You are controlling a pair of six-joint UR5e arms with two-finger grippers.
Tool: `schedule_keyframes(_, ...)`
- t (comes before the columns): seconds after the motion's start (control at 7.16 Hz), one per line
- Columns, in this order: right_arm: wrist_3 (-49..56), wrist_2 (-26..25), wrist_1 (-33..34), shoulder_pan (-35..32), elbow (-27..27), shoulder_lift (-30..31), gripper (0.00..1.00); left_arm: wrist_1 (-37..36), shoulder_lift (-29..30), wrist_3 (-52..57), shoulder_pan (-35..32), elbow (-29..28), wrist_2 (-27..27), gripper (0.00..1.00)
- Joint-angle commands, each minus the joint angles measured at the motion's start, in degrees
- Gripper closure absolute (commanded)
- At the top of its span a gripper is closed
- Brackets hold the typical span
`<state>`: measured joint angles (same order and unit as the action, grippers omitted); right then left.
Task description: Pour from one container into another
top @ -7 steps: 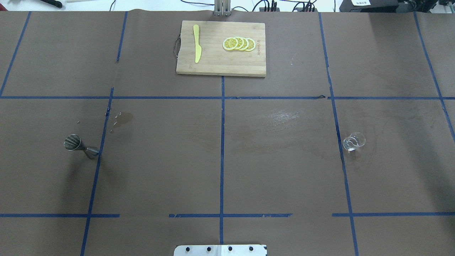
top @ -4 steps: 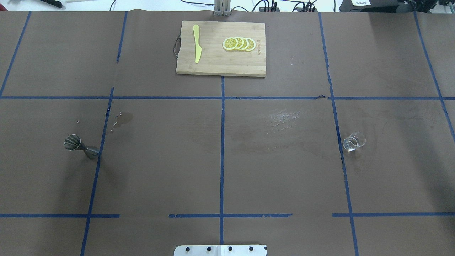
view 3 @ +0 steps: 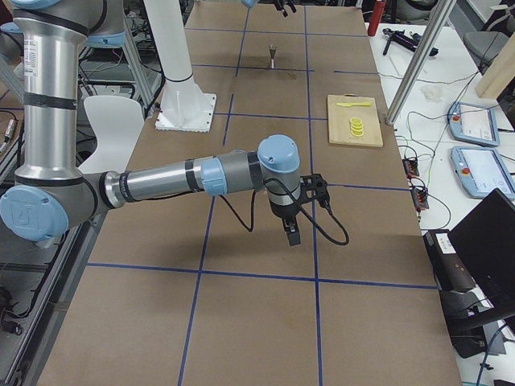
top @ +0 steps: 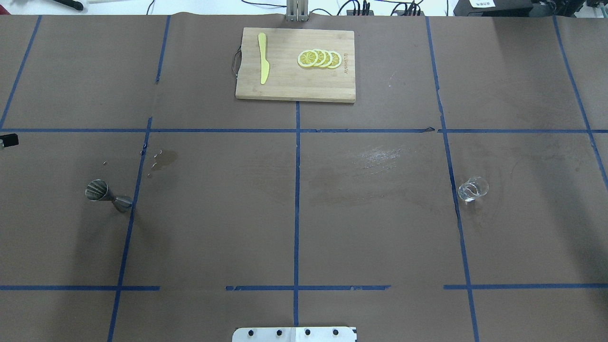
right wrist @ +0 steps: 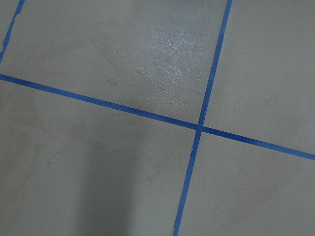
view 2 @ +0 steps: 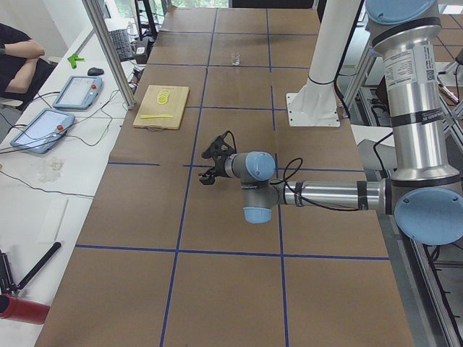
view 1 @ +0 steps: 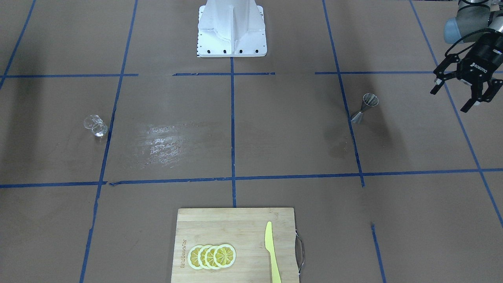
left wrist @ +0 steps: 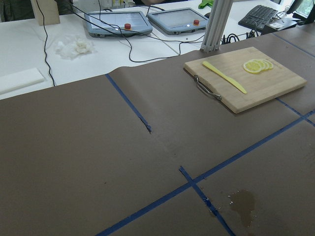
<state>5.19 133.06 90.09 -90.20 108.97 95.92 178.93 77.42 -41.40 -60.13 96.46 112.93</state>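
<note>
Left fingers [view 1: 470, 103] spread above the brown counter [view 1: 275, 137]; right fingers [view 3: 290, 233]: spread above it too
Small shiny steel hourglass jigger [view 1: 364, 108] stands near the left fingers; small clear glass cup [view 1: 95, 125] well apart from them

On the table there is one glass cup [top: 473, 188], at 3 o'clock in the overhead view, and one steel jigger [top: 108, 195], at 9 o'clock. At 12 o'clock lies one wooden cutting board [top: 294, 88]. It carries one yellow knife [top: 263, 64] and four lemon slices [top: 319, 58], which overlap in a row. Two grippers are in view: the left gripper [view 1: 449, 101] and the right gripper [view 3: 291, 235]. Beyond the table edge lie two tablets [left wrist: 117, 22], each with one red button.
</note>
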Motion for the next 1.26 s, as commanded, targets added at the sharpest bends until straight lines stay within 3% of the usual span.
schedule_keyframes(0.0, 0.1, 0.0, 0.0, -0.1, 0.1, 0.5, 0.00, 4.6, -1.0, -6.0, 9.5, 0.0, -11.0, 0.00)
schedule_keyframes(0.28, 0.1, 0.0, 0.0, -0.4, 0.5, 0.8, 0.00, 9.3, -2.8, -7.9, 19.0, 0.3, -26.5, 0.00)
schedule_keyframes(0.56, 0.0, 0.0, 0.0, -0.8, 0.5, 0.9, 0.00, 9.1, -3.0, -8.0, 33.2, 0.4, -49.7, 0.00)
schedule_keyframes(0.7, 0.0, 0.0, 0.0, -0.9, 0.5, 0.9, 0.00, 8.6, -3.0, -7.8, 38.2, 0.4, -58.9, 0.00)
schedule_keyframes(0.84, 0.0, 0.1, 0.0, -0.9, 0.5, 0.9, 0.00, 7.9, -2.9, -7.5, 42.0, 0.7, -65.7, 0.00)
schedule_keyframes(1.12, 0.0, 0.1, 0.0, -1.0, 0.5, 0.9, 0.00, 6.8, -1.9, -7.4, 45.2, 0.7, -68.9, 0.00)
